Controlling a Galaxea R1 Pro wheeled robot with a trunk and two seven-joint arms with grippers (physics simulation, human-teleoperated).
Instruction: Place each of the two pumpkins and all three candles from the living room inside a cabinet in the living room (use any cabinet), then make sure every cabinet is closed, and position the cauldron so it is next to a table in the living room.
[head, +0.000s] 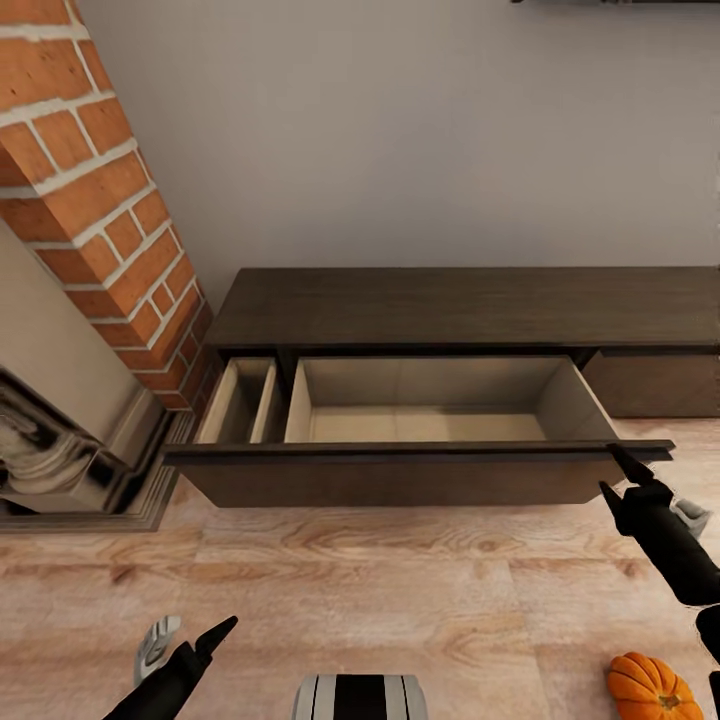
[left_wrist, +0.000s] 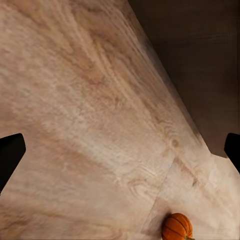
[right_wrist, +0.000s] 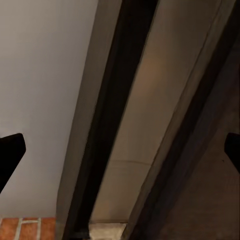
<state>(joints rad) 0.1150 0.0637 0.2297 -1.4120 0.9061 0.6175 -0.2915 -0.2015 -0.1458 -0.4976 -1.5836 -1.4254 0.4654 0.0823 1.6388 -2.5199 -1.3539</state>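
While cabinet (head: 470, 310) drawer (head: 420, 470) gapes, pumpkin (head: 653, 688) sits on floor (head: 400, 590).

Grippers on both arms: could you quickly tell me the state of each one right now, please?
Left gripper: open, holding nothing, over the floor.
Right gripper: open, holding nothing, at the right end of the pulled-out drawer front.
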